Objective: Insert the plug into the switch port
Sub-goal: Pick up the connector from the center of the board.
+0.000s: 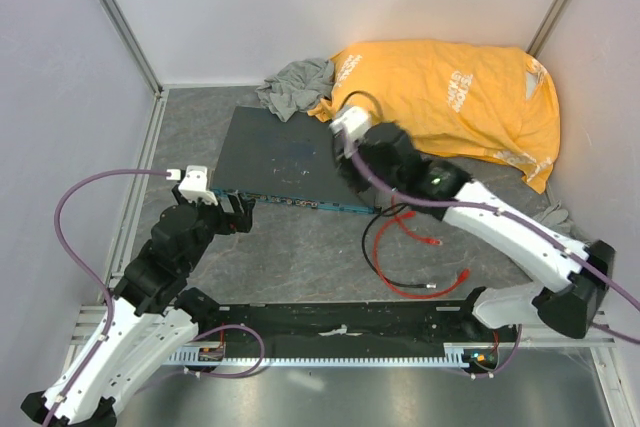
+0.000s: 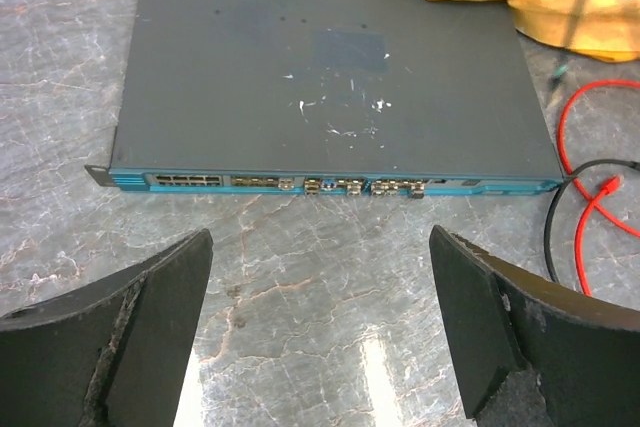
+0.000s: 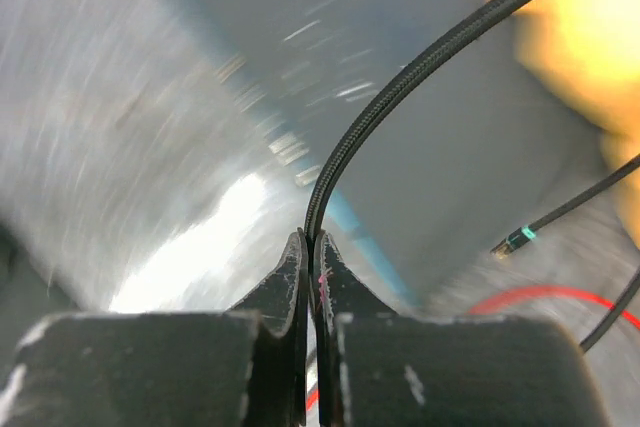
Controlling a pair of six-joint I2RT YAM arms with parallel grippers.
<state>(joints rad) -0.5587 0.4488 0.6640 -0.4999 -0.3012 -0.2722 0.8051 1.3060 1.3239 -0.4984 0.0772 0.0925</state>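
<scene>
Looking down from the top camera, the switch (image 1: 285,152) lies flat mid-table with its blue-green front edge (image 1: 300,203) facing the arms. The plug (image 1: 432,242) hangs at the end of the black cable held by the right gripper, well apart from that edge. A red cable end (image 1: 463,275) lies nearer the right arm's base. The left gripper (image 1: 238,212) sits just off the switch's left front corner, and the right gripper (image 1: 347,169) hangs over the right front corner, orange cloth (image 1: 450,97) behind it. Over to the left wrist: the left gripper (image 2: 320,237) is spread wide with nothing between its jaws, and it looks square at the switch port (image 2: 300,185) row. Which socket is meant, I cannot tell. A red cable's end is off to the right on the stone, beside a black cable (image 2: 548,232). Right wrist now, and it's a smeared picture: the right gripper (image 3: 310,242) has its 2 fingers pressed together. A braided black lead (image 3: 420,67) rises from their tips and there's a fleck of red in the seam, but the plug hangs off to the right. My read is that the plug isn't in the port yet, and that's the job. Pinch just behind the connector, not out on slack cable, so the tip can't droop. Bring it level and square to the edge, and let the left gripper brace the box against the push.
</scene>
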